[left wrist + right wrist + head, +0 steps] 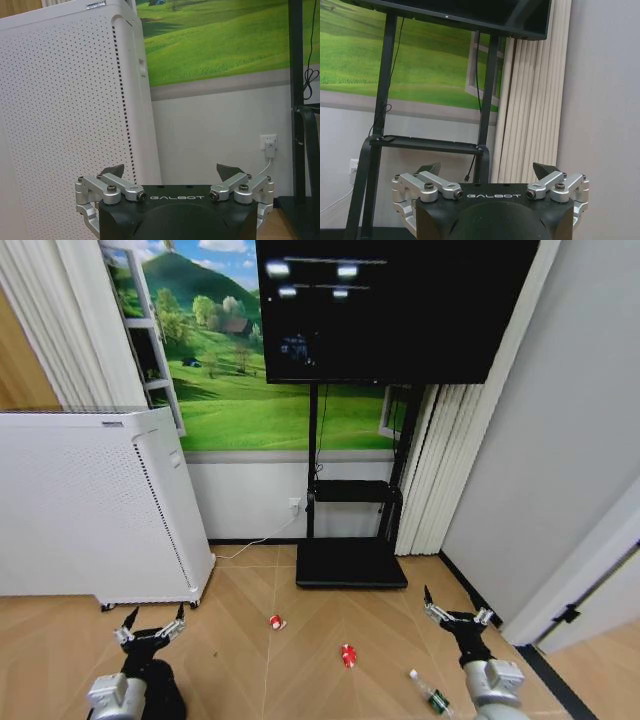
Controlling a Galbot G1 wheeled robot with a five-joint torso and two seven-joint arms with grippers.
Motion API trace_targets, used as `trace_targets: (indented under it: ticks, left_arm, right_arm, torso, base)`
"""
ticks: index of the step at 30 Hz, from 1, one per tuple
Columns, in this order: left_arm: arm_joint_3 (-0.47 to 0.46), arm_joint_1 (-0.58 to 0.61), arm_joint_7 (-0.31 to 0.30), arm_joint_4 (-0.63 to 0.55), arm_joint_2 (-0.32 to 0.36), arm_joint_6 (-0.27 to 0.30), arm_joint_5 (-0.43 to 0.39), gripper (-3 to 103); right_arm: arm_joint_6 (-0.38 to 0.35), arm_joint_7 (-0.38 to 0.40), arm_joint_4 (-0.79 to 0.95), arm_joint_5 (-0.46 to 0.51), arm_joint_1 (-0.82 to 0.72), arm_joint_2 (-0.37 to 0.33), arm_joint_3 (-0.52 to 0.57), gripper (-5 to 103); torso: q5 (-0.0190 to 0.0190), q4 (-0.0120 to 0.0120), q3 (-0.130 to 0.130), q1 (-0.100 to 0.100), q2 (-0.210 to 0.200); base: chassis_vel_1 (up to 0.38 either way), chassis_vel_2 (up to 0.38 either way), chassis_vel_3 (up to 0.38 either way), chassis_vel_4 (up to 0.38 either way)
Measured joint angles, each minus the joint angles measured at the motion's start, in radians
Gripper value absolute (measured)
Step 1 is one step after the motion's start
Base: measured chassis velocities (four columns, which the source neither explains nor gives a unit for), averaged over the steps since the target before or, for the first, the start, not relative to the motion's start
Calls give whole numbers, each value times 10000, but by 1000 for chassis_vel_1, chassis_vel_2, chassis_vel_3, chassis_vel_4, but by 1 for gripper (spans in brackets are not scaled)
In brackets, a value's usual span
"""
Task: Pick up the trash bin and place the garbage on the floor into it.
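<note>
Left gripper (151, 629) at 7 o'clock low in the head view, fingers spread wide, holding nothing. Right gripper (457, 612) at 5 o'clock, fingers also wide apart, empty. Both hang above the wooden floor (250, 660).

Garbage between the grippers:
- clear bottle (430, 692) at 7 o'clock of the right gripper, near it;
- small red item (348, 655) farther toward the left gripper;
- red-and-white scrap (276, 622) about midway between the grippers.

White perforated appliance (90, 505) stands at 11 o'clock of the left gripper. Black TV stand (350, 562) against the far wall, screen (390, 305) at 12 o'clock.
</note>
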Motion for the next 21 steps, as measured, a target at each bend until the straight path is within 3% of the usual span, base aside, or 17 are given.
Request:
trace_targets:
  ticks: [21]
  left_arm:
    - [-18, -7, 107, -13, 12, -28, 35, 100]
  right_arm:
    - [-145, -269, 15, -274, 55, 48, -35, 100]
  torso:
    - [1, 0, -1, -2, 0]
  base:
    - [-14, 8, 12, -12]
